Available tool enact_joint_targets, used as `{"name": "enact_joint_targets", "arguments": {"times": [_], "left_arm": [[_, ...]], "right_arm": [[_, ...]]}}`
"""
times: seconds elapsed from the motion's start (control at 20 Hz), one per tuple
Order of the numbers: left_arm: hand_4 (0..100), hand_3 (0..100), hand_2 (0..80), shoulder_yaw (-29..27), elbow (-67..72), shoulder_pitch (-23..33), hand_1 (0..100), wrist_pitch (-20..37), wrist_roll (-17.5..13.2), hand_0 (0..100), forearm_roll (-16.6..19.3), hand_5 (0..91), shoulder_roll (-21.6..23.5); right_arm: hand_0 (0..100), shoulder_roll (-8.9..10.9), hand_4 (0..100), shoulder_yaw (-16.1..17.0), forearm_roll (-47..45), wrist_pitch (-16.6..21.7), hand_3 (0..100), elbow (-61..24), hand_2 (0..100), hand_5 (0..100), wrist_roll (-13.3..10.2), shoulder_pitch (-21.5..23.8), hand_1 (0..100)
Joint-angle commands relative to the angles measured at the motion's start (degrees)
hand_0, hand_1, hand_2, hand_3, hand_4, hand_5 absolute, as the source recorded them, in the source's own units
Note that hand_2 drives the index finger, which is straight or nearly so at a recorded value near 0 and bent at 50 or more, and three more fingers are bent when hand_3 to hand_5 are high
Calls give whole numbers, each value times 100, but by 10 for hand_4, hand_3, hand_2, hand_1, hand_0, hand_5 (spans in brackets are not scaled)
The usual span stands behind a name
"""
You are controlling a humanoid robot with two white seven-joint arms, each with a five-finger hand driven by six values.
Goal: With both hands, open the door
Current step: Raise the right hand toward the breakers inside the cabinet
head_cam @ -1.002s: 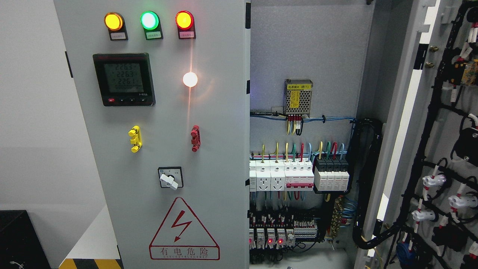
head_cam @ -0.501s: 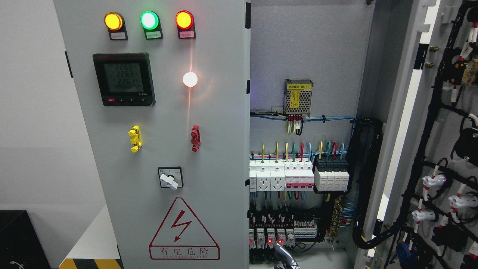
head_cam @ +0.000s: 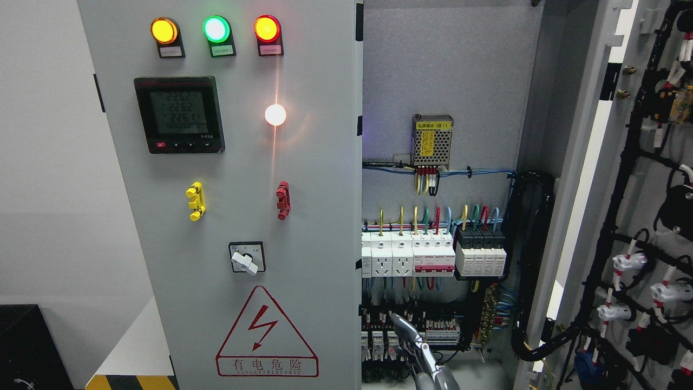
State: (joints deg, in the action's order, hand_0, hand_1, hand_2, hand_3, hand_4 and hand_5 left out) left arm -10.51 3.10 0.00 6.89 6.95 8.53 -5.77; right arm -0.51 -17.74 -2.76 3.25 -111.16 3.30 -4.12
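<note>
The tall grey metal cabinet (head_cam: 444, 70) carries everything here: on its grey back panel (head_cam: 460, 179) a perforated metal power supply with a yellow label (head_cam: 431, 140) is mounted high up, a row of white circuit breakers and sockets (head_cam: 407, 254) sits below it with a block of black-topped white modules (head_cam: 480, 254) just to the right, and rows of small terminals and relays (head_cam: 411, 325) run lower still. The closed grey left door (head_cam: 303, 216) bears yellow, green and red round lamps (head_cam: 215, 29), a black digital meter (head_cam: 179, 114), a white rotary switch (head_cam: 247, 257) and a red triangular warning sign (head_cam: 266, 333). At the lower left, the floor shows a yellow-and-black striped strip (head_cam: 132, 382).
</note>
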Motion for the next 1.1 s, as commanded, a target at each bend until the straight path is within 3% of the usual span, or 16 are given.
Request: {"name": "enact_joint_targets", "arguments": {"times": [0.0, 0.2, 1.05], "left_arm": [[0, 0, 0, 14, -2, 79, 0, -3, -1, 0, 0, 0, -3], [0, 0, 0, 14, -11, 71, 0, -3, -1, 0, 0, 0, -3], [0, 0, 0, 14, -11, 70, 0, -3, -1, 0, 0, 0, -3]], "right_arm": [[190, -222, 0, 271, -92, -350, 0, 226, 0, 0, 4, -703, 0], [190, -213, 0, 271, -488, -895, 0, 235, 0, 0, 4, -1003, 0], [190, -204, 0, 350, -831, -1519, 0, 779, 0, 0, 12, -1838, 0]]}}
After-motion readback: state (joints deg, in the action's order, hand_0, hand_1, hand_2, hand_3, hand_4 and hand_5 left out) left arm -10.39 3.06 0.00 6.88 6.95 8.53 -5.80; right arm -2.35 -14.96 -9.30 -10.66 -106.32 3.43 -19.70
